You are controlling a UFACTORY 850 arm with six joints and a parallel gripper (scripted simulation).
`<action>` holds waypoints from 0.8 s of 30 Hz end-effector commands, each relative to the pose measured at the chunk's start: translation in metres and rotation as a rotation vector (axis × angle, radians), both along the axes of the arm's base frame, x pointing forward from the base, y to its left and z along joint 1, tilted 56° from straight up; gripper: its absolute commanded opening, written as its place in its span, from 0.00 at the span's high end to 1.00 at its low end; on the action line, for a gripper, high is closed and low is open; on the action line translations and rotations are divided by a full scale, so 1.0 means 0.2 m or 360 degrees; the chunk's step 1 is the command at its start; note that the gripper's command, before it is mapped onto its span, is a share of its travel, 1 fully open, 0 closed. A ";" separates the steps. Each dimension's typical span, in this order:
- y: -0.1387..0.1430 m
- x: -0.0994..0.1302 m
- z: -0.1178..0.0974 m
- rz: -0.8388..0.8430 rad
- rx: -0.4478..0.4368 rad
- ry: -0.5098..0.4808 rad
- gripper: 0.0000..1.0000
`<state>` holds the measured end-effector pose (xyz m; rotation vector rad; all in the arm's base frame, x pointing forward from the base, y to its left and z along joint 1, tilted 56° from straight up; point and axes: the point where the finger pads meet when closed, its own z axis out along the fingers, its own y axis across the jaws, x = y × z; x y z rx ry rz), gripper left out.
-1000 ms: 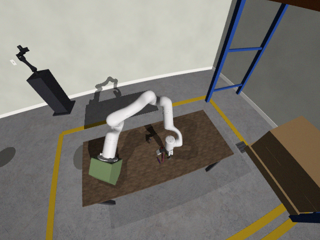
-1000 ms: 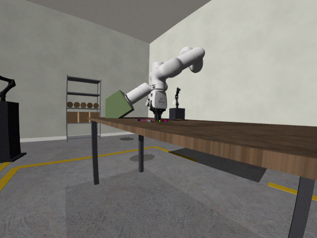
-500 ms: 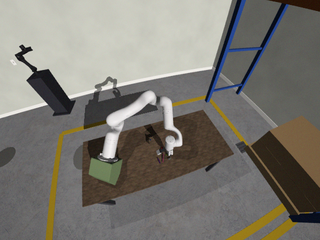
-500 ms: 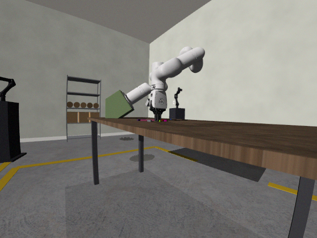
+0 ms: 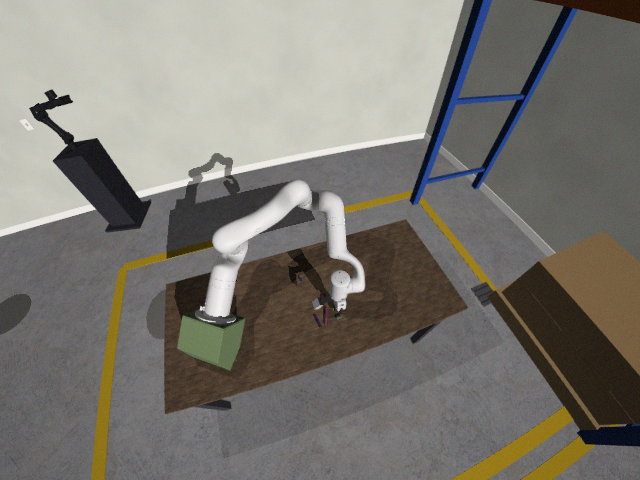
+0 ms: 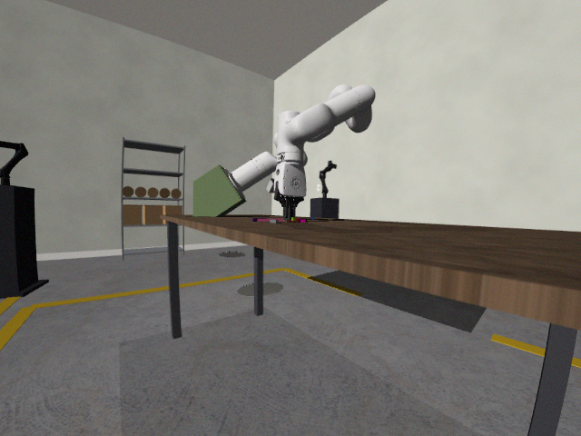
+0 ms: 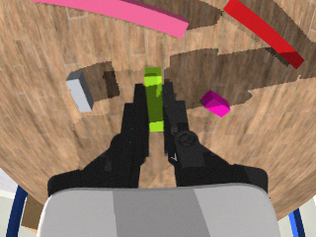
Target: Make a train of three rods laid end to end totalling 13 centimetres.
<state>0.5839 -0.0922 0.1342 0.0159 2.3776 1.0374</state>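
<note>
In the wrist view my gripper [image 7: 154, 99] is shut on a lime rod [image 7: 154, 95] that runs straight away from me between the two black fingers, down at the wooden table. A long pink rod [image 7: 109, 8] lies across the far left. A red rod [image 7: 264, 31] lies slanted at the far right. A short grey rod [image 7: 79, 90] lies left of the fingers and a short magenta rod [image 7: 215, 103] right of them. In the top view the gripper [image 5: 337, 311] is low over the table's middle, beside a purple rod [image 5: 316, 319].
The arm's green base block [image 5: 209, 342] [image 6: 215, 191] stands at the table's left end. A small blue rod [image 5: 299, 278] lies farther back on the table [image 5: 392, 268] [image 6: 422, 243]. A blue rack [image 5: 465, 103] and a brown crate [image 5: 584, 320] stand off the table.
</note>
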 end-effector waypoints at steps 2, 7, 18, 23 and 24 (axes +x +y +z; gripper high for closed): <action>-0.10 -0.06 0.08 -0.0002 -0.0001 -0.0002 0.96; -0.17 -0.12 0.14 -0.0002 -0.0001 -0.0002 0.96; -0.32 -0.22 0.26 -0.0002 -0.0001 -0.0002 0.96; -0.32 -0.22 0.26 -0.0002 -0.0001 -0.0002 0.96; -0.32 -0.22 0.26 -0.0002 -0.0001 -0.0002 0.96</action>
